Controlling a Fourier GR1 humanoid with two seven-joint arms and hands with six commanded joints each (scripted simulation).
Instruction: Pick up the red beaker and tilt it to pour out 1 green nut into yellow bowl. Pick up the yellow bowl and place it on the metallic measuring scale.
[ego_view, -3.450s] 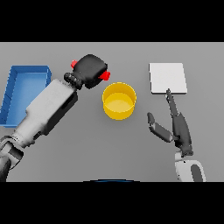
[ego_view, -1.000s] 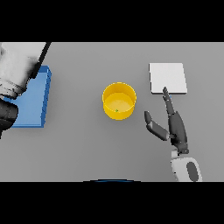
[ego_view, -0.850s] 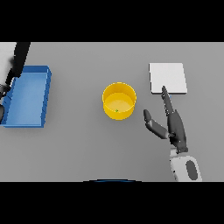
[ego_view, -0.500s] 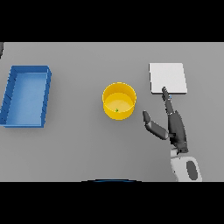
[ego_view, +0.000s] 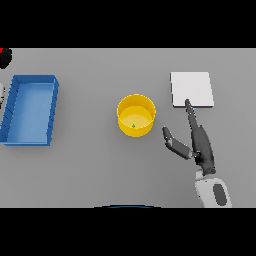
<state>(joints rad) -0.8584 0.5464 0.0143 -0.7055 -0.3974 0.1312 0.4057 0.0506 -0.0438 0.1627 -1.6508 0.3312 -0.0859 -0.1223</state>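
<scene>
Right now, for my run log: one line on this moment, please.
bowl: holds green nut | scale: bare | right hand: open, beside bowl | left hand: partly in view

A yellow bowl (ego_view: 136, 115) is sitting mid-worktop (ego_view: 100, 170) with a small green nut (ego_view: 133, 125) lying inside. The right robot hand (ego_view: 200, 145) is resting near its right, fingers straight, thumb spread toward the bowl, fingertips reaching the metallic measuring scale (ego_view: 192, 88). A blue tray (ego_view: 30, 109) is lying far left.

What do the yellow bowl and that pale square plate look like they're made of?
The yellow bowl looks like matte plastic: flat, even colour, no glints. The square scale is pale grey with no shine, so painted metal or plastic; the look leaves that open.
</scene>
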